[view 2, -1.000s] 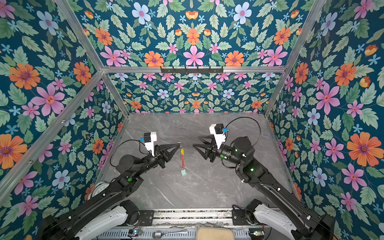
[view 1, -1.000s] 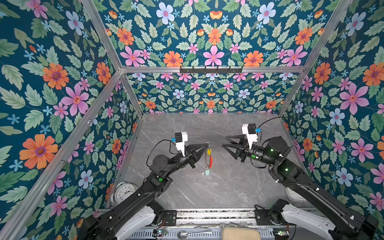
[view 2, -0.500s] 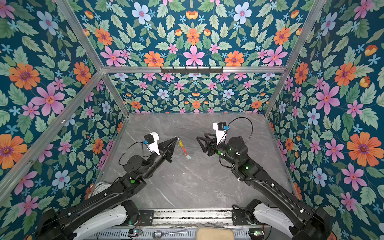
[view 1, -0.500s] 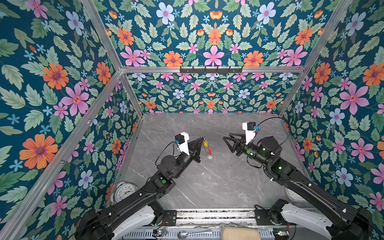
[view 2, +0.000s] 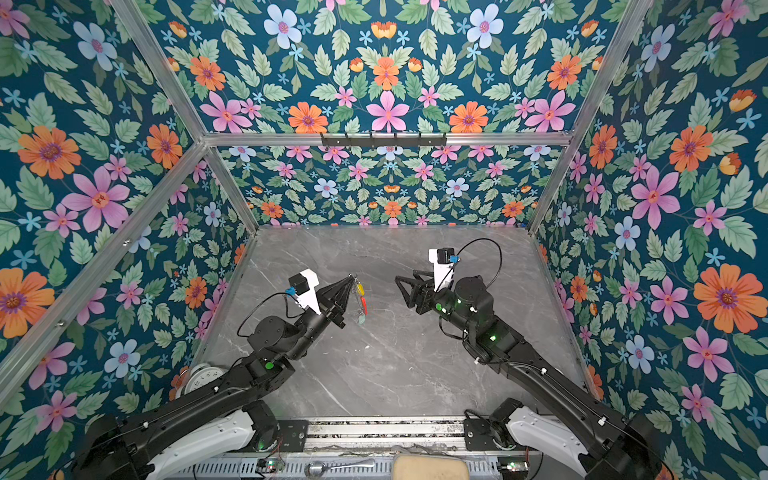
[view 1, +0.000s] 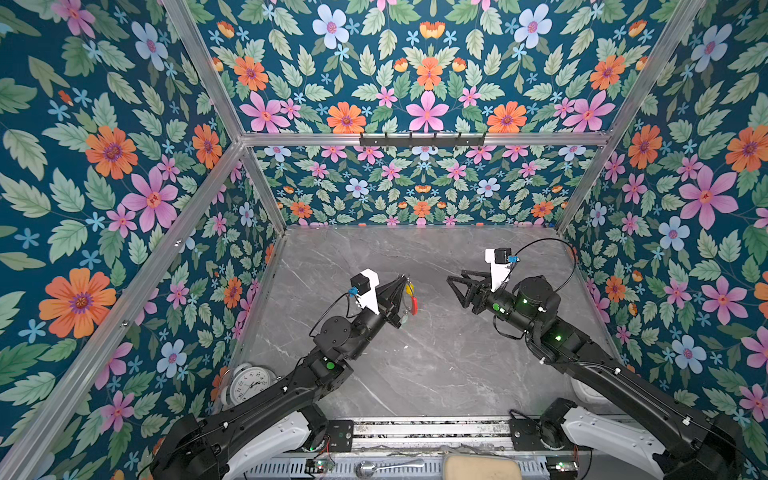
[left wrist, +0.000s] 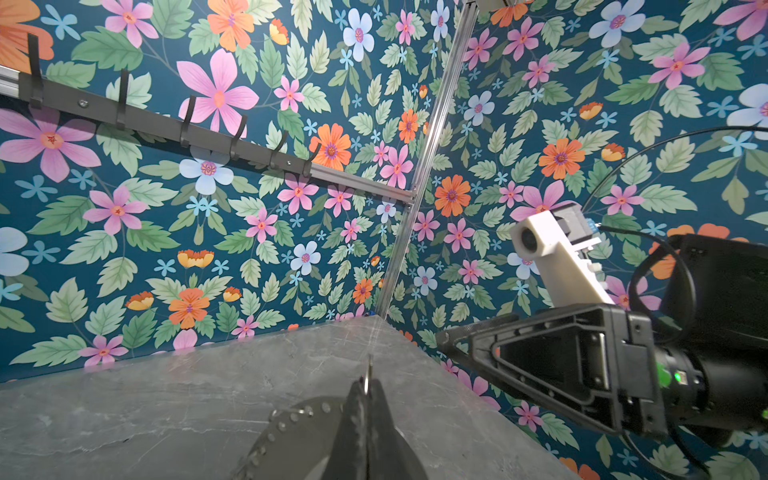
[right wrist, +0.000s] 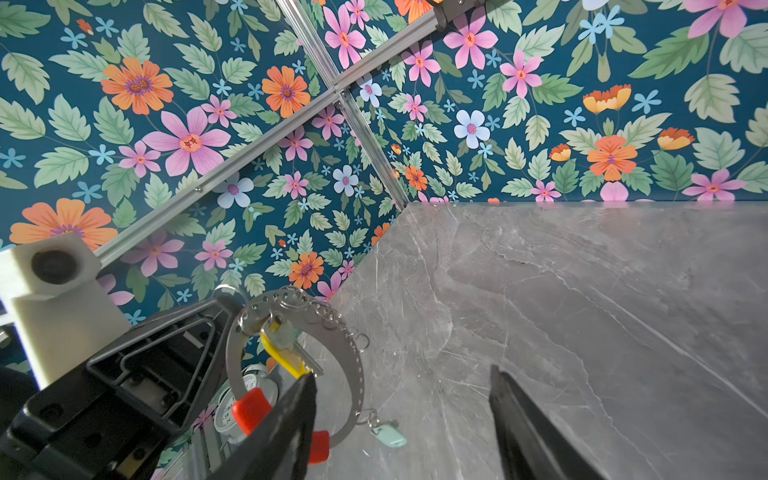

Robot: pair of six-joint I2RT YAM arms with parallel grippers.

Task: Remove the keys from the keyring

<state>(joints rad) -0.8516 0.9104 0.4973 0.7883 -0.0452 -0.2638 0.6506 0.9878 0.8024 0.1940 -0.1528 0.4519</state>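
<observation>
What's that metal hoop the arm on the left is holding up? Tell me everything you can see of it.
The keyring is a flat grey metal hoop punched with small holes, with a red sleeve on its lower part. Small split rings dangle along its edge. It hangs upright, pinched at its top by the shut left gripper. A yellow-tagged key hangs inside the hoop near the top, and a mint-tagged key hangs from its lower edge.
</observation>
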